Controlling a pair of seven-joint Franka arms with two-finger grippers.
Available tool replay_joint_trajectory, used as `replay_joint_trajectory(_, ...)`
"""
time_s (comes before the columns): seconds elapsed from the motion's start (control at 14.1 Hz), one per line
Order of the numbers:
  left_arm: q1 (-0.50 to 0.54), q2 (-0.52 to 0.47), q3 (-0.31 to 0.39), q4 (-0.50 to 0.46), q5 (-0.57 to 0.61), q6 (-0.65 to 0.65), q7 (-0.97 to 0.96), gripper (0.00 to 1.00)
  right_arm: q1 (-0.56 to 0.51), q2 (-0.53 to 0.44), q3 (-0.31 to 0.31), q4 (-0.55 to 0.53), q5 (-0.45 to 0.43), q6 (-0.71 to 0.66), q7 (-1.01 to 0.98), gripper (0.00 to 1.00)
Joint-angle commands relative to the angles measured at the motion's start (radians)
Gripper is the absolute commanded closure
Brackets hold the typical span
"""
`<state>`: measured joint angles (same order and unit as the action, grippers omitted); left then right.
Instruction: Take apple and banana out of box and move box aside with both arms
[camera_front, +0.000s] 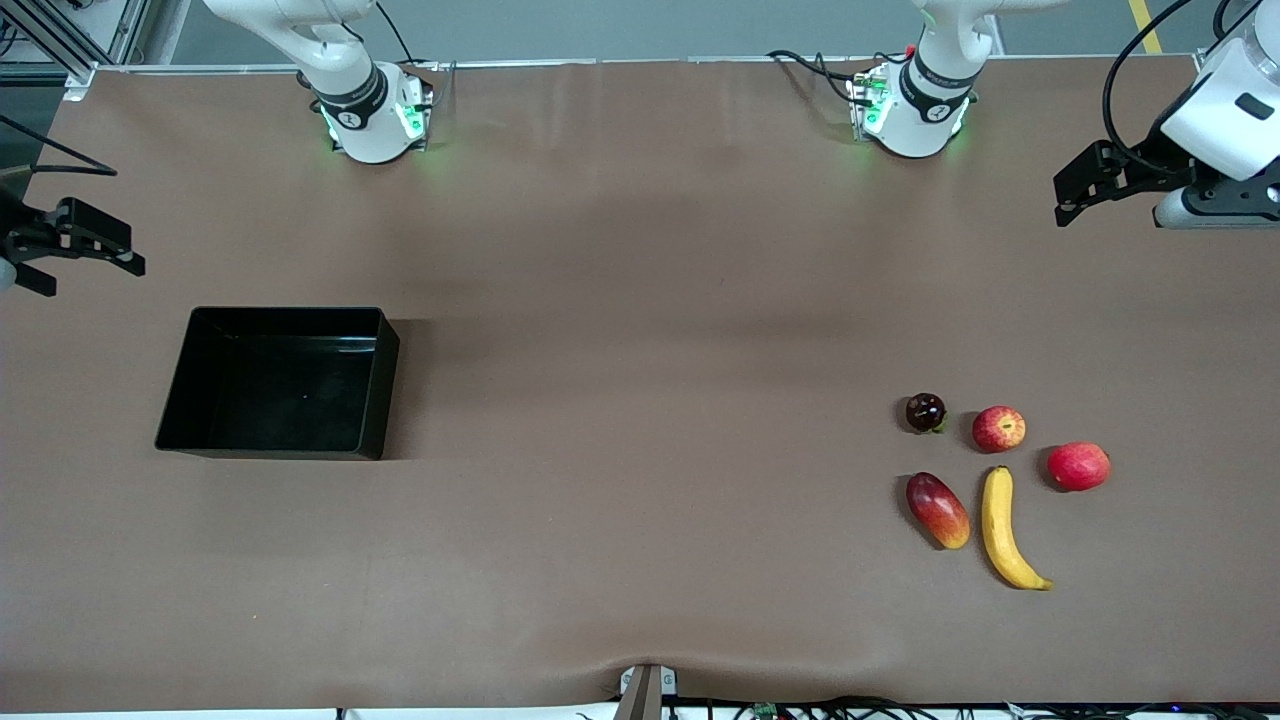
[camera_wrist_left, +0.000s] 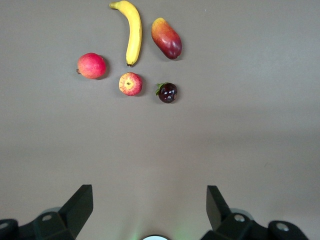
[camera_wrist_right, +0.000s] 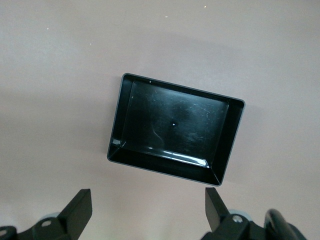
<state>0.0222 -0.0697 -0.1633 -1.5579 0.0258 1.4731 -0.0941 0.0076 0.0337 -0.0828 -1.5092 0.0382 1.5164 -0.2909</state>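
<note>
A glossy black box (camera_front: 270, 390) (camera_wrist_right: 175, 127) stands empty toward the right arm's end of the table. Toward the left arm's end lie a yellow banana (camera_front: 1003, 525) (camera_wrist_left: 133, 32) and a small red-yellow apple (camera_front: 999, 428) (camera_wrist_left: 130, 83), the apple farther from the front camera. My left gripper (camera_front: 1072, 190) (camera_wrist_left: 149, 195) hangs open over bare table near its end, apart from the fruits. Held up over the table's edge beside the box, my right gripper (camera_front: 95, 278) (camera_wrist_right: 148, 195) is open too. Neither holds anything.
Beside the banana lie an oblong red-yellow mango (camera_front: 938, 510) (camera_wrist_left: 167, 38) and a larger all-red round fruit (camera_front: 1079, 466) (camera_wrist_left: 92, 65). A dark purple round fruit (camera_front: 926, 412) (camera_wrist_left: 168, 92) sits next to the apple. Brown tabletop stretches between box and fruits.
</note>
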Motion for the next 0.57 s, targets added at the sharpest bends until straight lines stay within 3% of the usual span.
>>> replay_joint_trajectory(0.0,-0.001,-0.004,0.005,0.012,-0.018,-0.008,0.017,0.00,0.011,-0.017,-0.002,0.001,-0.031,-0.001,-0.010,0.00)
replay_joint_trajectory(0.5,-0.001,-0.005,0.005,0.012,-0.015,-0.022,0.017,0.00,0.002,-0.015,-0.005,0.001,-0.043,-0.019,0.042,0.00)
